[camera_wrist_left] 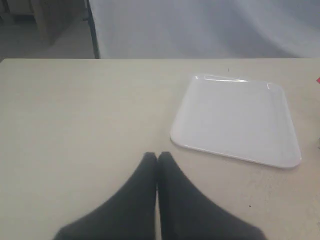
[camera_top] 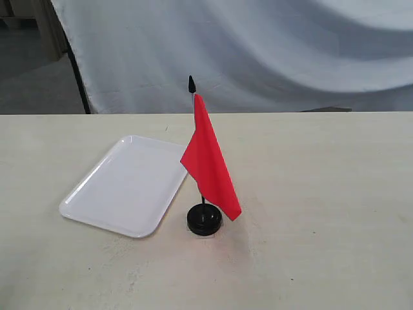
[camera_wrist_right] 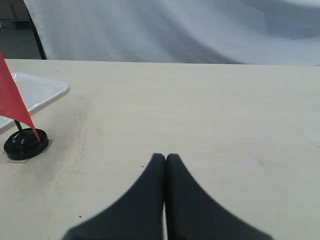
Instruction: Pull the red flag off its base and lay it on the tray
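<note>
The flag [camera_top: 210, 168] stands upright in its base [camera_top: 204, 219], nearer the right gripper [camera_wrist_right: 165, 160], which, like the left gripper [camera_wrist_left: 157, 158], is pressed together.

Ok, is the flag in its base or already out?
In. The flag stands upright with its stick planted in the base, beside the tray, which holds nothing.

Left gripper [camera_wrist_left: 157, 156], lower centre of frame: 2 smooth matte-black fingers [camera_wrist_left: 137, 197], broad at the base, narrowing to rounded tips. Looks identical on the right gripper [camera_wrist_right: 165, 157], blurring toward the bottom edge.
</note>
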Robot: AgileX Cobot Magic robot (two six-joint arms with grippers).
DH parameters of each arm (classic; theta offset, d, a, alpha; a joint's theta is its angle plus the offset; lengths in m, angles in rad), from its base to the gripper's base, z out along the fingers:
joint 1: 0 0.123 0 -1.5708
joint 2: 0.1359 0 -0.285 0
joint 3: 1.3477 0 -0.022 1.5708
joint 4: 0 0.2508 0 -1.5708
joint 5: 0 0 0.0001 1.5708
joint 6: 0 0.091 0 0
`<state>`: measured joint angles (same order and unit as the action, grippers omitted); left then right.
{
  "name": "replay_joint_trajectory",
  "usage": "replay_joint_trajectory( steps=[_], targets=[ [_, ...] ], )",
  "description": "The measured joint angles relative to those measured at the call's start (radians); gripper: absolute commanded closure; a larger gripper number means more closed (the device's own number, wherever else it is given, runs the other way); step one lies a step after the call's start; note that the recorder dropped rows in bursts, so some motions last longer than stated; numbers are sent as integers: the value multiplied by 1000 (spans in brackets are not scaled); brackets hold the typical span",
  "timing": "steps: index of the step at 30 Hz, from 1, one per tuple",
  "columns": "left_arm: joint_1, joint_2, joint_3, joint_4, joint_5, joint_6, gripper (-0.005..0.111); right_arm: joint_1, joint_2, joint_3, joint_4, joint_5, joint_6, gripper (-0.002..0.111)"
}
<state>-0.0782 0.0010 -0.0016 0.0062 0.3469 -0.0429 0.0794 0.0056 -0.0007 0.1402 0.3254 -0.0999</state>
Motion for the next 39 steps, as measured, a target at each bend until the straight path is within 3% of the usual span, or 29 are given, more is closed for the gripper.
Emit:
replay_joint_trajectory(
  steps=[25, 36, 39],
  targets=[
    [0, 0, 0, 0, 0, 0, 107, 0, 0, 0, 0, -20, 0, 109],
    [0, 0, 0, 0, 0, 0, 107, 0, 0, 0, -2, -594, 0, 109],
    [0, 0, 0, 0, 0, 0, 107, 0, 0, 0, -2, -758, 105, 109]
  ],
)
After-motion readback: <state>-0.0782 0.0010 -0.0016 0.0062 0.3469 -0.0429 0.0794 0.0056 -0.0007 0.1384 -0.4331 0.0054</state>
